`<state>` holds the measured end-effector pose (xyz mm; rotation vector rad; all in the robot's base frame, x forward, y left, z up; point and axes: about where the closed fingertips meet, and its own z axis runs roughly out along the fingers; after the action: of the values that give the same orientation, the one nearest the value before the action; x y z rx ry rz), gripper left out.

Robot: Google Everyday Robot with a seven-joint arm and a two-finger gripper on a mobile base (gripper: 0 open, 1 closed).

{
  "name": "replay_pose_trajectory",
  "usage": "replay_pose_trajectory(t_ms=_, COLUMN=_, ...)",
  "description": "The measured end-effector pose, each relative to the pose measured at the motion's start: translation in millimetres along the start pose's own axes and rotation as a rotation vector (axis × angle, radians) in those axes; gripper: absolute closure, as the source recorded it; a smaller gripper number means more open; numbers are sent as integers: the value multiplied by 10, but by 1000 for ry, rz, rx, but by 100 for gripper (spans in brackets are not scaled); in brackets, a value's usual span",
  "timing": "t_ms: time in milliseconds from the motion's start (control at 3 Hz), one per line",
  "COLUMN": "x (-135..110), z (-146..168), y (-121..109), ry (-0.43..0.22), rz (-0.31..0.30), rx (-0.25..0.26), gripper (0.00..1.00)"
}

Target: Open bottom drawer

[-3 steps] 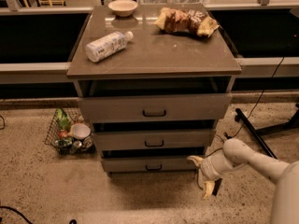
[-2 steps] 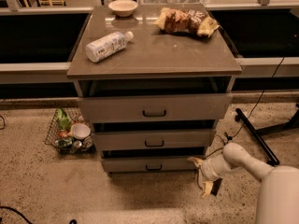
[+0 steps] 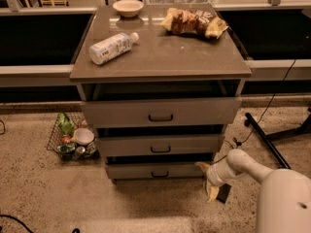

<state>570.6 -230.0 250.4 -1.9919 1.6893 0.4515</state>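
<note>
The bottom drawer is the lowest of three grey-brown fronts on the cabinet, with a small black bar handle at its centre. Its front stands a little out, with a dark gap above it. My gripper is low by the floor, just right of the bottom drawer's right end and apart from the handle. Its two yellowish fingers are spread, one up near the drawer's corner and one down by the floor, holding nothing. The white arm comes in from the lower right.
The middle drawer and top drawer stand above. On the cabinet top lie a plastic bottle, a bowl and a snack bag. A wire basket of items sits left on the floor. A black stand leg and cable lie right.
The gripper stays in about the same spot by the drawer's right end. The white arm shell has come further into view at the lower right.
</note>
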Motion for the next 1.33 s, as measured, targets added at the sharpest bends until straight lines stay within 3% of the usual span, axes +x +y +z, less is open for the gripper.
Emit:
replay_pose_trajectory(t_ms=333, x=346, z=218, y=-238, ry=91, rz=31, rx=57, gripper=0)
replay_pose_trajectory(t_ms=667, x=540, z=364, y=-476, ry=145, rz=21, rx=93, gripper=0)
replay_pose_trajectory(t_ms=1333, x=626, z=664, y=-773, ry=148, rz=-28, rx=105, gripper=0)
